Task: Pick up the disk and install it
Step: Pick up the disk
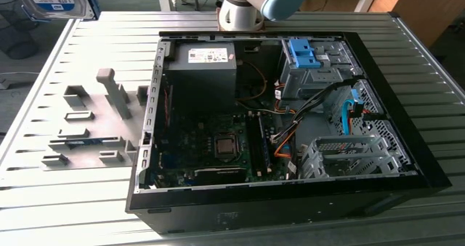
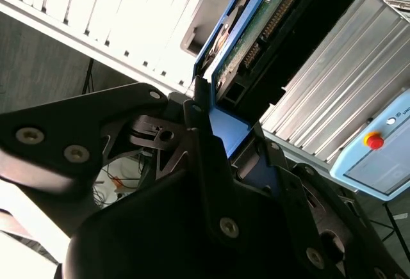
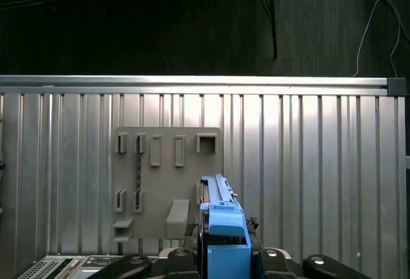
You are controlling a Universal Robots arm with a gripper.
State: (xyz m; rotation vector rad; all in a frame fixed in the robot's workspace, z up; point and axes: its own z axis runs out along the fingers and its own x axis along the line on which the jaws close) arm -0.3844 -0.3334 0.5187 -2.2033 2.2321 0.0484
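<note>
The jaws are closed on the blue-framed end of the disk (image 1: 52,0), which I judge stiff, rather heavy, and delicate at its bare circuit board (image 2: 253,32).

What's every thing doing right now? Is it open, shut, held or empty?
the disk: held up in the air, off the table, not in the computer.
hand: shut on the disk's blue frame.
computer case: lying on its side, open, insides showing.
grey rack: sitting on the table, most slots empty.
</note>
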